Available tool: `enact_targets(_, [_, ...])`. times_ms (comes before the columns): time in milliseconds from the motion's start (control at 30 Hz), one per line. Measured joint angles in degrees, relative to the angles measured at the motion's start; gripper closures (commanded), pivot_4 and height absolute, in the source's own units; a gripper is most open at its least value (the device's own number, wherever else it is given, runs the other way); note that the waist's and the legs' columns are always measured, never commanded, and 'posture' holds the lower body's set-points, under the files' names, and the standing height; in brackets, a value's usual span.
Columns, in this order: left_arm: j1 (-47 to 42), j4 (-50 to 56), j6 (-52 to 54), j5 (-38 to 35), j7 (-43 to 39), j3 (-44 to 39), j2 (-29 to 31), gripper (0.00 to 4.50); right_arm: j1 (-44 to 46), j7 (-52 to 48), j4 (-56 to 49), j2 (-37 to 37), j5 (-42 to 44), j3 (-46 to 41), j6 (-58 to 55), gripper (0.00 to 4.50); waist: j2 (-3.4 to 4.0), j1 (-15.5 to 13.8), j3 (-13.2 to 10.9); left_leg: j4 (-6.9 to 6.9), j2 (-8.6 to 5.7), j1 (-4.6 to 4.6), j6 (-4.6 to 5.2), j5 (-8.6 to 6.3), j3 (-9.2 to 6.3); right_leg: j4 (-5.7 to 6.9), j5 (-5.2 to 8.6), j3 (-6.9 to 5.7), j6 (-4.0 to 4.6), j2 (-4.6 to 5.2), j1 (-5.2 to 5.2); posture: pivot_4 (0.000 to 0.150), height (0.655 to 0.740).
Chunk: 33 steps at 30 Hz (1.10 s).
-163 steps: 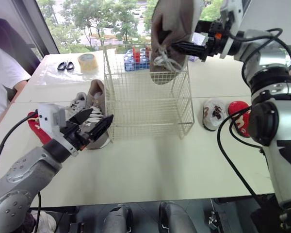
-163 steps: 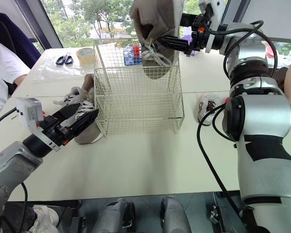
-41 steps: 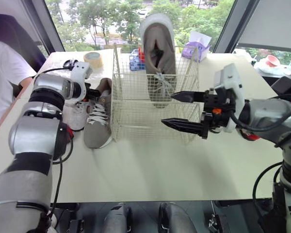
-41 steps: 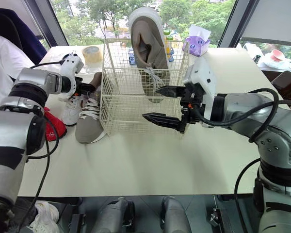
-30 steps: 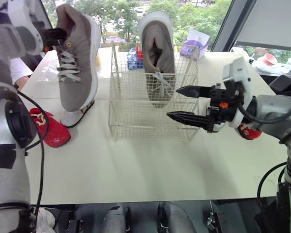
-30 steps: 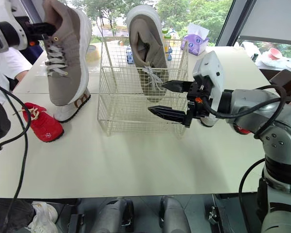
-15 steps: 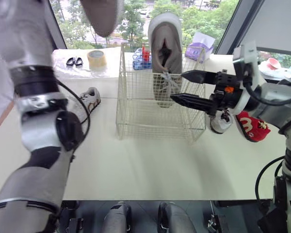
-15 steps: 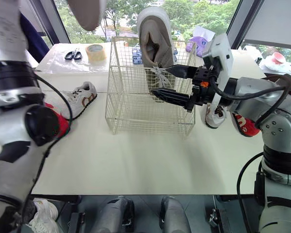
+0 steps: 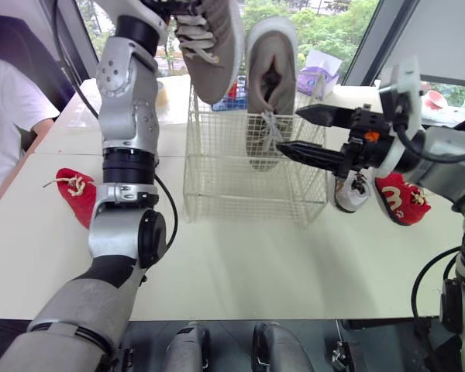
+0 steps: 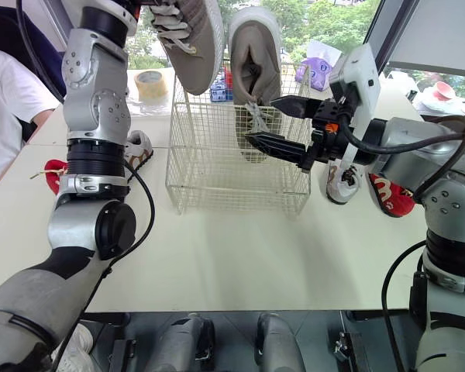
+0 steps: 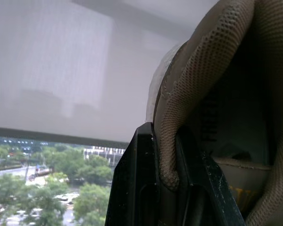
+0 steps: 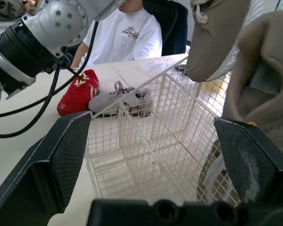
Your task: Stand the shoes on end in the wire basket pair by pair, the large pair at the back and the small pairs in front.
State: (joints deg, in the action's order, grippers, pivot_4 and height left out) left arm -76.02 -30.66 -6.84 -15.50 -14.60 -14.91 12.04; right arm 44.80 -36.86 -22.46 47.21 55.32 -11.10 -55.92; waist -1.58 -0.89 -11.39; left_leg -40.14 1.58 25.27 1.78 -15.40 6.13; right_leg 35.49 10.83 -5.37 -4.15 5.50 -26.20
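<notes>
No legible text anywhere (the print on the person's white T-shirt (image 12: 132, 42) too blurred)

Taupe shoe (image 9: 215, 48), white basket (image 9: 252, 194)

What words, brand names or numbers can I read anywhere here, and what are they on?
Nothing here reads clearly.
On the white T-shirt of the seated person: a dark script logo on the chest, too blurred to read.
Inside the grey shoe pinched by the left end effector: dark print, too blurred to read.
On the red shoe right of the wire basket: a white mark, not legible as text.
</notes>
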Motion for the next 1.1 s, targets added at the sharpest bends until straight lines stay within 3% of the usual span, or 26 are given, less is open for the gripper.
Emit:
enact_targets(133, [4.8, 5.4, -0.5, 1.2, 0.2, 2.2, -0.9, 4.46, 0.0, 0.6, -0.1, 0.1, 0.1, 0.0, 0.0, 0.0, 0.03, 0.0, 0.0, 0.0, -0.01, -0.19, 0.02, -0.01, -0.01, -0.01, 0.0, 0.0, -0.01, 0.02, 0.23, 0.15, 0.74])
enact_targets(267, [10.6, 10.3, 2.7, 1.7, 0.2, 4.7, -1.6, 4.46, 0.0, 0.8, -0.5, 0.1, 0.3, -0.2, 0.0, 0.0, 0.2, 0.1, 0.1, 0.09, 0.01, -0.93, 0.46, -0.29, -0.04, -0.15, 0.01, -0.01, 0.0, 0.01, 0.96, 0.15, 0.74])
enact_targets(500, [22.7, 28.6, 16.3, 0.2, 4.3, 5.3, -3.0, 4.46, -1.1, 1.1, -1.1, 0.2, 0.8, -1.1, 0.0, 0.0, 0.29, 0.0, 0.2, 0.06, 0.0, -0.91, 0.46, -0.29, -0.11, -0.18, 0.01, 0.01, 0.0, 0.03, 1.0, 0.15, 0.74])
enact_targets(700, [29.7, 37.5, 23.6, 4.2, 6.8, 8.8, -1.2, 4.46, -3.1, 1.3, -1.2, 0.1, 1.2, -1.2, 0.0, 0.0, 0.32, 0.0, 0.3, 0.06, -0.01, -0.92, 0.49, -0.31, -0.11, -0.2, 0.01, 0.0, 0.01, 0.03, 1.03, 0.15, 0.74])
enact_targets(900, [26.2, 35.3, 29.9, 10.6, 6.6, 13.7, 3.2, 4.46, -3.9, 1.6, -1.2, 0.0, 0.9, -1.0, 0.1, 0.0, 0.32, -0.2, 0.3, 0.06, -0.03, -0.89, 0.5, -0.32, -0.12, -0.24, 0.02, -0.01, 0.01, 0.03, 1.03, 0.15, 0.74])
enact_targets(1100, [23.9, 32.5, 28.9, 14.8, 1.9, 19.4, 6.1, 4.46, -4.2, 2.0, -1.2, -0.5, 0.0, -0.7, 0.2, 0.0, 0.34, 0.1, 0.2, 0.1, -0.01, -0.82, 0.54, -0.35, -0.06, -0.25, 0.02, -0.01, 0.01, 0.03, 0.89, 0.15, 0.74])
